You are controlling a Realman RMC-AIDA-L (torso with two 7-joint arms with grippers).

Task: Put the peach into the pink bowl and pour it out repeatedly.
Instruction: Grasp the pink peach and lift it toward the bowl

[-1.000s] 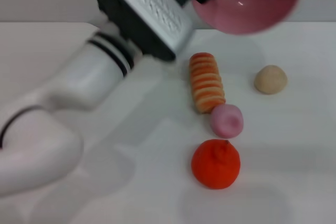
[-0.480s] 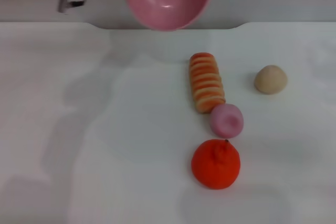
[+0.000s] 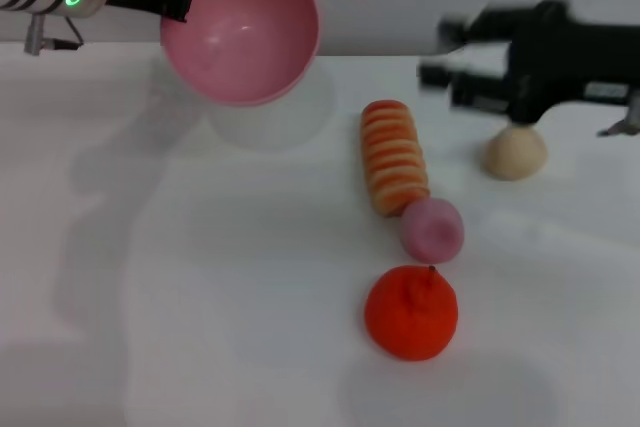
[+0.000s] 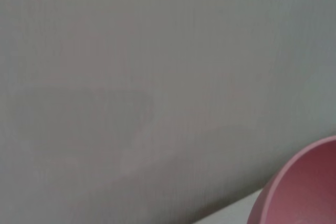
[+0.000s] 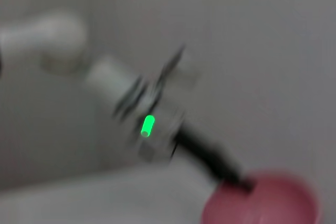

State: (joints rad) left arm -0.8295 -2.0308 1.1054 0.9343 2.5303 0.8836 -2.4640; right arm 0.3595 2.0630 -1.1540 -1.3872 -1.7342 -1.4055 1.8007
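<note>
The pink bowl (image 3: 240, 29) hangs in the air above the table's far left, tilted with its empty inside facing me. My left gripper (image 3: 183, 4) is shut on its rim from the left. The bowl also shows in the left wrist view (image 4: 307, 190) and in the right wrist view (image 5: 262, 203), where the left gripper (image 5: 236, 181) grips its edge. The peach (image 3: 432, 229) lies on the table right of centre, touching a striped bread roll (image 3: 393, 155). My right gripper (image 3: 445, 49) is open and empty, in the air above the table's far right.
A bumpy orange fruit (image 3: 411, 312) lies just in front of the peach. A beige ball (image 3: 516, 152) lies at the right, partly under the right gripper's black body. The white table (image 3: 200, 277) ends at a grey back wall.
My left gripper has carried the pink bowl left and a little lower. My right arm has come into view from the right, above the beige ball. The fruits have not moved.
</note>
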